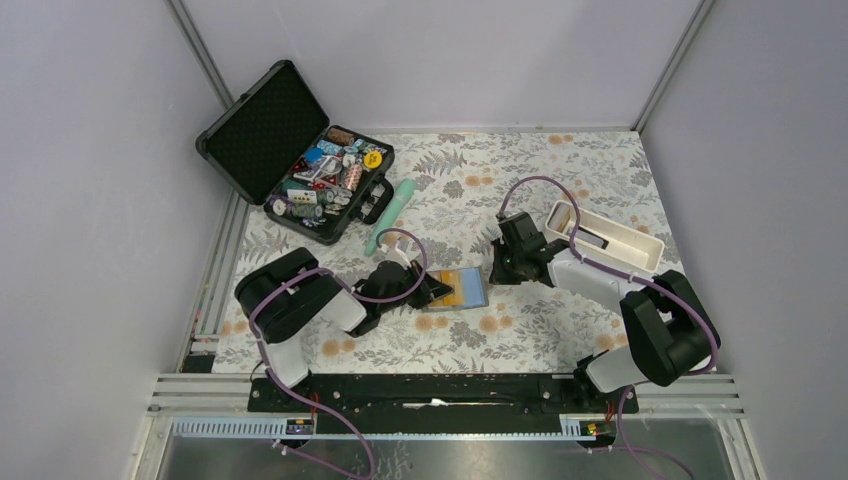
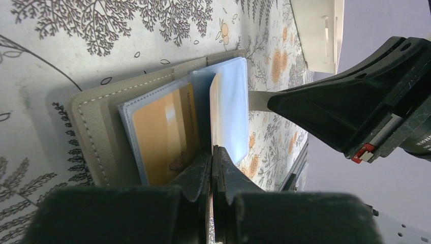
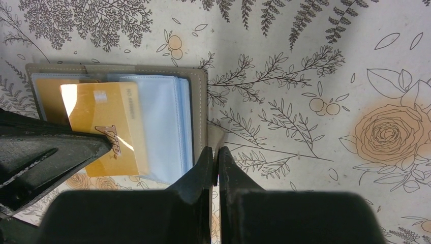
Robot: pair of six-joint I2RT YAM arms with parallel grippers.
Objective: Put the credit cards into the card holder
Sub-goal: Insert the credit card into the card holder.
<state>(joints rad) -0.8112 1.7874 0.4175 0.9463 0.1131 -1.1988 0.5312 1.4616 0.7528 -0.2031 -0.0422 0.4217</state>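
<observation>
Mid-frame, card holder (image 1: 465, 297) lies open on floral tablecloth (image 1: 560, 180) | left gripper (image 1: 436, 289) clamped on tilted orange-yellow card (image 3: 104, 122) above its clear sleeves (image 3: 167, 127) | right gripper (image 1: 491, 272) closed tight on the card holder's right-edge tab (image 3: 215, 136)

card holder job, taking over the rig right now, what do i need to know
Left end effector: shut on an orange card, tilted, partly in a clear sleeve.
Right end effector: shut, seemingly pinching the holder by its tab.
Holder: open on the table.
Done: a second orange card is sleeved.
Left: push the held card home, release. No other cards seen.
</observation>
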